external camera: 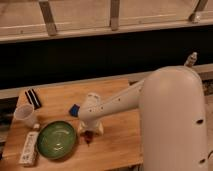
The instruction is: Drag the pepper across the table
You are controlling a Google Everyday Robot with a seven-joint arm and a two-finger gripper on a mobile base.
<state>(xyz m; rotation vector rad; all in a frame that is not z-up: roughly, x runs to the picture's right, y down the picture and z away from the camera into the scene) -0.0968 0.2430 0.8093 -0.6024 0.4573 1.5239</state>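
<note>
The pepper (88,136) is a small dark red object on the wooden table (115,145), just right of the green bowl (56,139). My gripper (90,129) is at the end of the white arm and sits right over the pepper, covering most of it. The pepper's lower tip shows below the gripper. The blue sponge (74,110) lies just behind the gripper, partly hidden by the arm.
A clear plastic cup (25,115) stands at the left, with a black object (34,98) behind it. A white packet (29,149) lies at the front left edge beside the bowl. My white body (172,125) fills the right side.
</note>
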